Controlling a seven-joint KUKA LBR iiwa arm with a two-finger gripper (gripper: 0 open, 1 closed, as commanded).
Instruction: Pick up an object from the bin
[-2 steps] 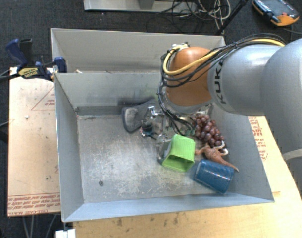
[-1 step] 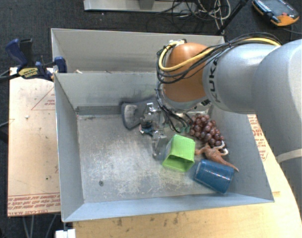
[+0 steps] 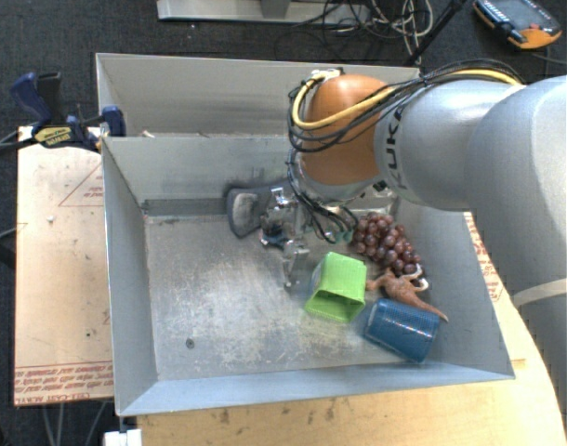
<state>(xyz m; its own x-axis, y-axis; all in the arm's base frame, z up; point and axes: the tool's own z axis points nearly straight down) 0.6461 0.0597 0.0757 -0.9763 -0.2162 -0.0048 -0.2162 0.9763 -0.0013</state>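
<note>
Lying just left of the gripper (image 3: 289,266), a dark grey lump (image 3: 239,208) is resting on the bin (image 3: 125,249) floor. The gripper is hanging low; whether it is clenched or released cannot be told. Just right of it a green cup (image 3: 337,286) is lying tipped, with purple grapes (image 3: 384,240), an orange toy (image 3: 406,293) and a blue cup (image 3: 400,331) sitting beyond.

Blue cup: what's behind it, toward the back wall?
An orange starfish-like toy lies against the far side of the blue cup, and purple grapes lie beyond that. The arm covers whatever sits further back.
</note>
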